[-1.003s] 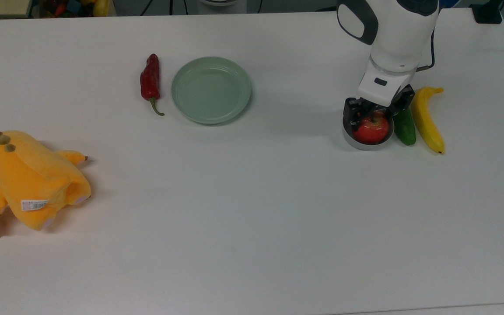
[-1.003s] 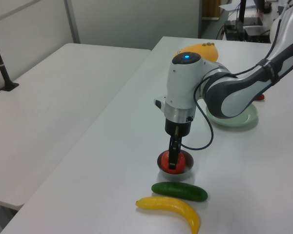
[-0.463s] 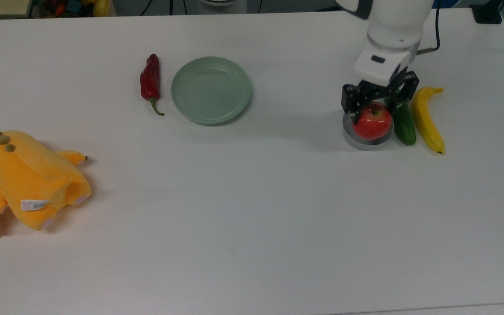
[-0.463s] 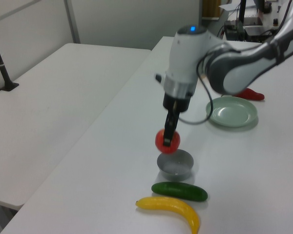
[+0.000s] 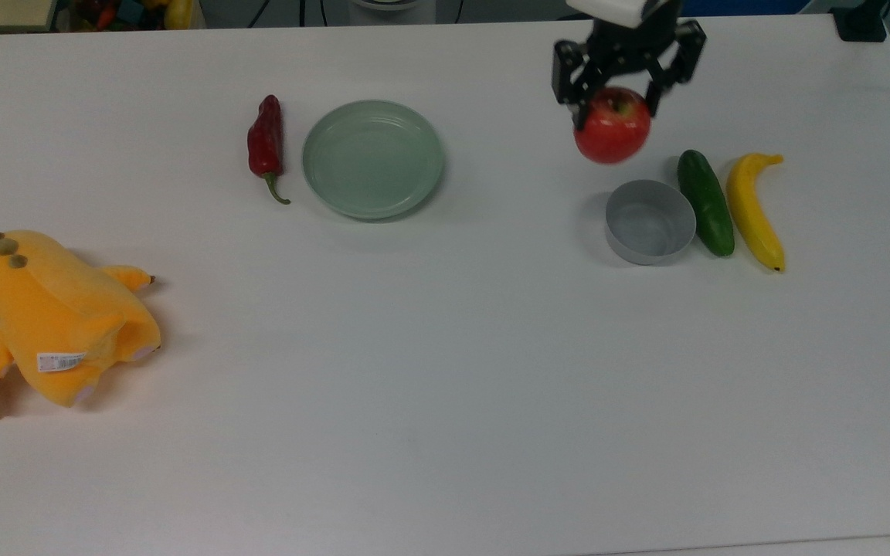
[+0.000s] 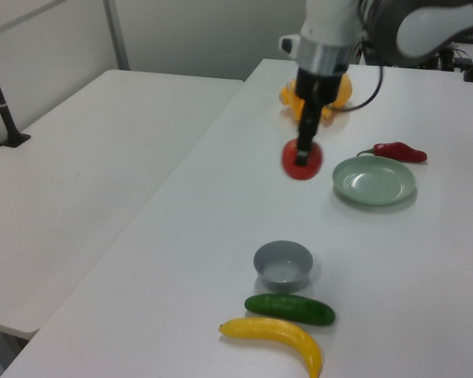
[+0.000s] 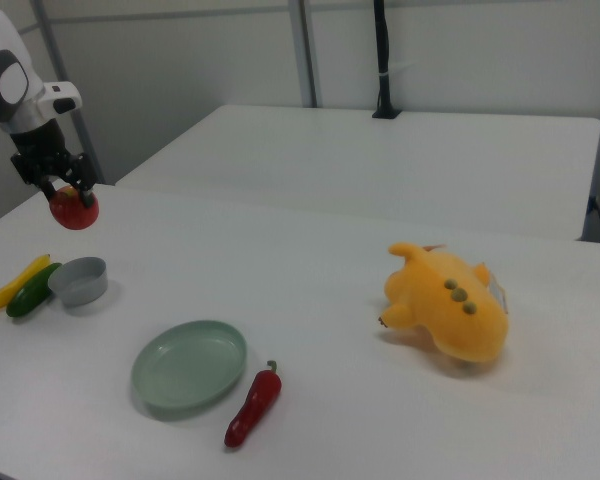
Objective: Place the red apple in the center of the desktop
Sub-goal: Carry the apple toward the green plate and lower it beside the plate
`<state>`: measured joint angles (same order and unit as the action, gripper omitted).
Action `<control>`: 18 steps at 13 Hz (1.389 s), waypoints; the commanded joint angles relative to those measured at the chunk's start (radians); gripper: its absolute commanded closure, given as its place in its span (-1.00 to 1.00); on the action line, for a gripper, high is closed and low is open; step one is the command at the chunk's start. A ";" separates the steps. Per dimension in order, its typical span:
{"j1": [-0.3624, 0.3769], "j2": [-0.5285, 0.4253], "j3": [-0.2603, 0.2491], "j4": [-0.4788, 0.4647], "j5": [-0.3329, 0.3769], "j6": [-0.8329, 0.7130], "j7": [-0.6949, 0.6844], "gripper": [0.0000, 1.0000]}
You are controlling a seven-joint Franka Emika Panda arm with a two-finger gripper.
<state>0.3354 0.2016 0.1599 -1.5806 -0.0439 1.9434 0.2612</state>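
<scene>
A: What is changing? Going left to right across the top view.

B: The soft, fuzzy orange plush toy (image 5: 55, 316), the wrinkled dark-red chili pepper (image 5: 266, 143) and the smooth, shallow pale-green round plate (image 5: 372, 158) are sitting where they were a second ago. The change is at my two-finger gripper (image 5: 616, 86): I am lifting the round, glossy red apple (image 5: 613, 127), gripping it at the upper flanks beside the yellowish stem patch. A second ago it was resting in the small grey round bowl (image 5: 650, 222); now it is hanging in the air, well clear of the bowl's rim.

A: And for the task?

B: The pick looks done, I'm judging; the carry is starting. The apple is still near the top view's right, and the middle of the plain white, smooth desktop (image 5: 445, 386) is lying open below the plate.

A: Further right?

B: The bowl is sitting empty, with a dark-green cucumber (image 5: 706, 202) touching it and a curved yellow banana (image 5: 754, 208) just beside that.
</scene>
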 commanded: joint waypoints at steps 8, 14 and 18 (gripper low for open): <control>-0.038 -0.199 -0.129 -0.399 0.085 -0.060 -0.330 0.98; -0.053 -0.163 -0.129 -0.630 0.085 0.371 -0.313 0.98; -0.058 -0.120 -0.129 -0.685 0.085 0.564 -0.263 0.98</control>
<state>0.2764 0.0785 0.0351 -2.2263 0.0212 2.4148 -0.0224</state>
